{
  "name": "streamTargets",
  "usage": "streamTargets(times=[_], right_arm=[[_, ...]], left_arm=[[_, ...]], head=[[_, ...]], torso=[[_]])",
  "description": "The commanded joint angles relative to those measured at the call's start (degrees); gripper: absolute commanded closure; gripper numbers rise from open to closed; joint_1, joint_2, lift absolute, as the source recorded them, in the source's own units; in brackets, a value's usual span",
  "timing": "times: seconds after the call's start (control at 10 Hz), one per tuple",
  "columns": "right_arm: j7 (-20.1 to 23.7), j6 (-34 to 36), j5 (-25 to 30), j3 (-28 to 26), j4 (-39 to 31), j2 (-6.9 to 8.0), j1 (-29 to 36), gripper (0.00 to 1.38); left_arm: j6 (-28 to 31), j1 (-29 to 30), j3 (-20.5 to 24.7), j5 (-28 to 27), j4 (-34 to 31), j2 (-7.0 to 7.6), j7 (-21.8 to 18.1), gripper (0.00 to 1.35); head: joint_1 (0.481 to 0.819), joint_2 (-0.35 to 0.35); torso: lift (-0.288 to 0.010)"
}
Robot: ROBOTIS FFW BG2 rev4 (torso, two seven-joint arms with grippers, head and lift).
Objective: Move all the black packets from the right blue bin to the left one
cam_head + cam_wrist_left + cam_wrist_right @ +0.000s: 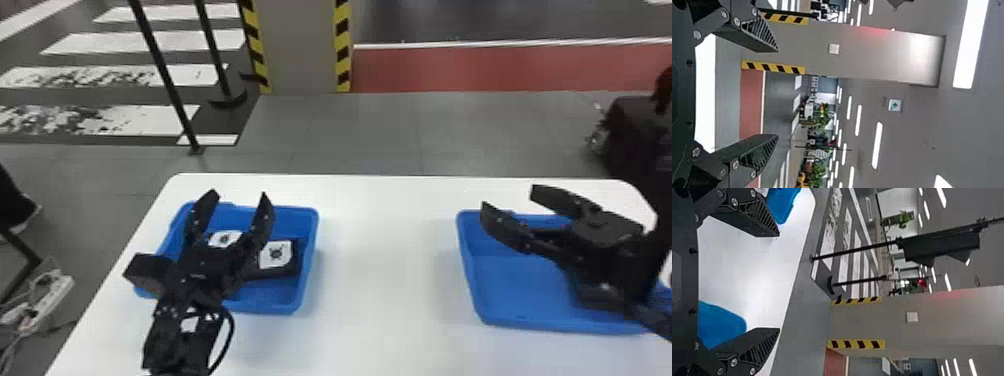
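Near the desk's (390, 300) left edge, black packets (276, 254) are lying in the left bin (311, 240) beneath your opened left tool (240, 194). Toward the right edge, your opened right tool (508, 196) is hovering over the right bin (520, 290).

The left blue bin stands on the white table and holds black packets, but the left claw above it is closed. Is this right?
Not closed: in the head view the left claw is open, its fingers spread above the left blue bin. The bin does stand on the white table and hold black packets.
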Motion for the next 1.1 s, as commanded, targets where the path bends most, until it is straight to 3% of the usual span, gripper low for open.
streamTargets(times=[0.0,0.1,0.3,0.6,1.0], right_arm=[[-4.1,1.4,-1.8,-2.7,-2.6,0.11,5.2,0.18],[-9.1,1.4,-1.9,-4.6,-2.9,0.55,8.1,0.18],[-13.3,1.4,0.9,-7.5,2.0,0.64,7.8,0.18],[-13.4,3.7,4.6,-9.9,14.6,-0.68,-2.2,0.18],[-17.9,6.5,5.0,-9.7,25.1,0.90,-8.5,0.20]], left_arm=[[-2.8,0.9,-0.4,2.2,-0.1,-0.15,0.0,0.13],[-3.6,1.1,-0.6,2.8,-0.1,-0.15,0.0,0.13],[-5.6,0.6,-1.9,4.0,-0.3,-0.15,-0.1,0.13],[-6.2,0.8,-2.6,4.6,-0.3,-0.15,-0.1,0.13],[-6.9,1.8,-2.5,5.5,-0.4,-0.15,-0.1,0.12]], head=[[0.695,0.083],[0.695,0.073],[0.695,0.002],[0.695,-0.098],[0.695,-0.148]], torso=[[-0.110],[-0.110],[-0.110],[-0.110],[-0.110]])
